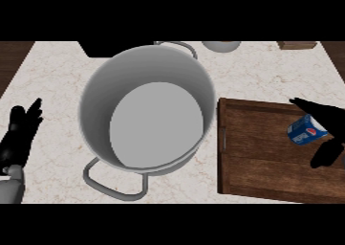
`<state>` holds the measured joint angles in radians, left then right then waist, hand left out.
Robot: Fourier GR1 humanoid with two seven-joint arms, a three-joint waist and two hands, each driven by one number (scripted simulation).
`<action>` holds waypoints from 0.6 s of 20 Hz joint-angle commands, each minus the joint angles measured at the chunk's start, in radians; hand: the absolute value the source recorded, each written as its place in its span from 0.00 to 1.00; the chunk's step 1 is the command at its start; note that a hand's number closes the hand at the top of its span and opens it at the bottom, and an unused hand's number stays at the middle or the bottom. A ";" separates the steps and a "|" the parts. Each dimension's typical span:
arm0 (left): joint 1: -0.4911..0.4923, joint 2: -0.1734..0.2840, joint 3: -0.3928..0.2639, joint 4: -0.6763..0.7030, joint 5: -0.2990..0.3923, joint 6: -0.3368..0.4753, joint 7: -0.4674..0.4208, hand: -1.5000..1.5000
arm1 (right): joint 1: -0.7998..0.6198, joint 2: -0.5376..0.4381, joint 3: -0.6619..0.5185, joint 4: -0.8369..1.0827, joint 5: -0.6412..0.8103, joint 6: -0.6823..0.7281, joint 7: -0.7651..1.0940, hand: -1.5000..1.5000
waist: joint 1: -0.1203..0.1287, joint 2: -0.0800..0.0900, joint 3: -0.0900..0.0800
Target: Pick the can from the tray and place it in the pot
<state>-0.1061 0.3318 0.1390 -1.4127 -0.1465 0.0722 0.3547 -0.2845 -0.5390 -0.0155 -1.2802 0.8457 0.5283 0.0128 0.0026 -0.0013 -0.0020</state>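
nearest edge, left side: the left hand (18, 139) rests at the counter's left margin, fingers straight and pointing up, holding nothing. well apart from the can.

nearest edge, right side: the wooden tray (263, 167) lies on the marble counter (55, 76), just right of the pot. over its right part the right hand (328, 131) is open around the can (305, 130), not yet closed on it: fingers reach straight over the top, thumb shows below. cannot tell whether the can's base touches the tray's boards or is clear of them.

can: blue, with a red, white and blue roundel that looks like a pepsi mark; no lettering can be read. its long axis is tilted, top end leaning up and to the right under the fingers.

middle: large grey pot (150, 107), mouth open, nothing seen inside, loop handle at the near rim and another at the far rim. its right wall sits just beside the tray's left edge.

key relation: the pot lies left of the can, across the tray's bare left part. right hand is the nearer one. judgement: the carry goes leftward and must clear the rim.

far edge: a pale rounded object (221, 46), a dark block (101, 48) and a brown box (297, 45), all cut off.
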 commanded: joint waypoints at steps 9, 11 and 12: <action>-0.007 -0.010 0.017 -0.026 -0.019 -0.037 0.030 0.50 | -0.092 0.018 -0.029 0.233 0.059 -0.052 -0.117 1.00 | 0.005 0.003 0.002; 0.063 -0.038 0.013 -0.063 -0.019 -0.025 -0.005 0.50 | -0.065 0.029 -0.032 0.176 0.048 -0.048 -0.125 1.00 | 0.004 0.001 0.002; -0.045 -0.046 0.001 -0.010 -0.041 -0.004 0.037 0.50 | -0.102 0.046 -0.014 0.230 0.084 -0.135 -0.161 1.00 | 0.003 0.003 0.002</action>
<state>-0.1087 0.2984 0.1448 -1.4323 -0.1748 0.0614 0.3726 -0.3589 -0.5136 -0.0376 -1.1288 0.9031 0.4640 -0.0881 0.0054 -0.0073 -0.0099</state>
